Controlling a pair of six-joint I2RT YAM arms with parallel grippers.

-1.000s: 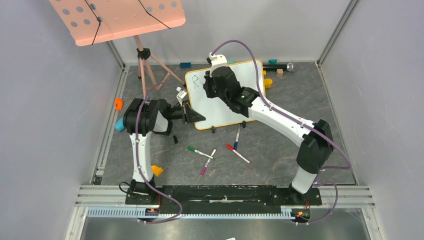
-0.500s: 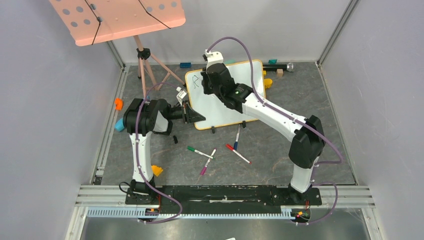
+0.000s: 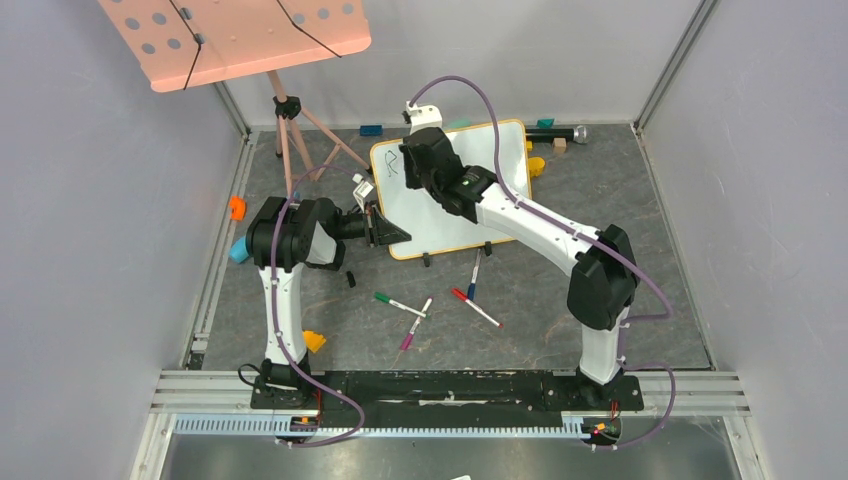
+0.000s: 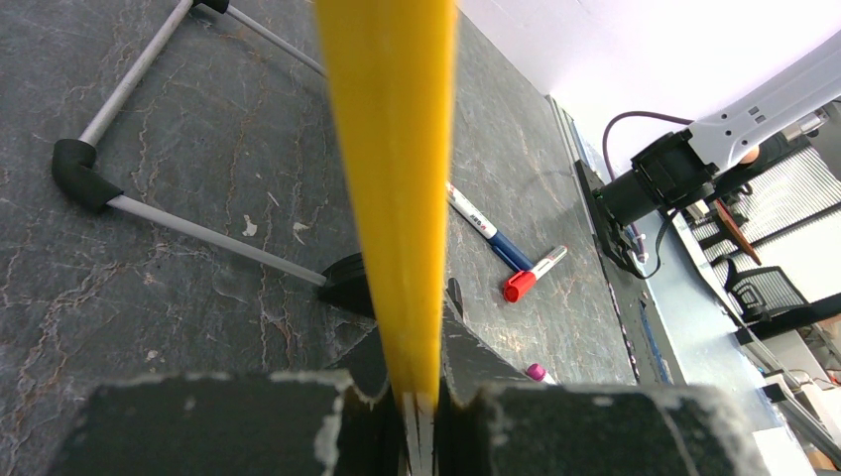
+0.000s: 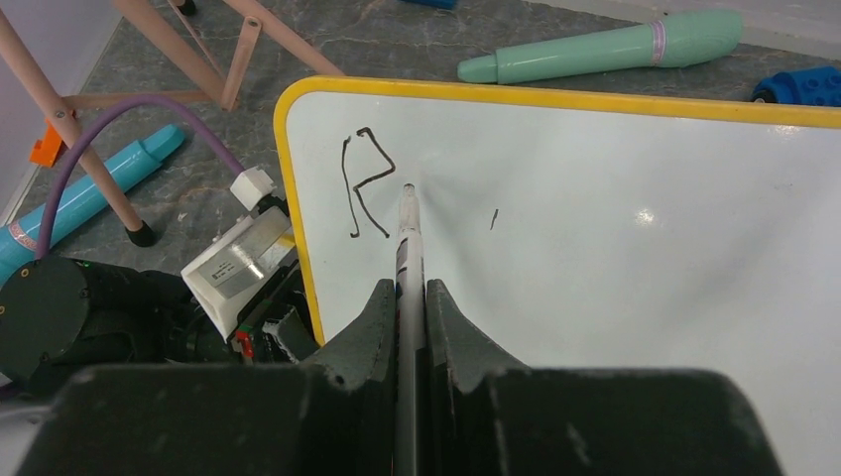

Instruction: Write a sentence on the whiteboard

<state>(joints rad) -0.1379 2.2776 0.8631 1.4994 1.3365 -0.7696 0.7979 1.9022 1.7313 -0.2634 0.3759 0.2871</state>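
Observation:
The whiteboard (image 3: 480, 165) stands tilted at the back of the table, white with a yellow rim. My left gripper (image 3: 386, 232) is shut on its lower left edge; in the left wrist view the yellow rim (image 4: 392, 149) runs up from between the jaws of the left gripper (image 4: 415, 347). My right gripper (image 5: 408, 290) is shut on a grey marker (image 5: 408, 233), whose tip rests at the board (image 5: 615, 228) just right of a dark "R" (image 5: 362, 183). A short dark stroke (image 5: 493, 218) lies further right. That is all of the sentence in view.
Several loose markers lie in front of the board: green (image 3: 400, 304), purple (image 3: 416, 322), red (image 3: 476, 308), blue (image 3: 474, 275). A pink music stand (image 3: 235, 40) on a tripod (image 3: 300, 140) stands at the back left. A teal tube (image 5: 605, 48) lies behind the board.
My right arm has swung left, carrying the marker across the board toward the "R". The left arm and the board have not moved.

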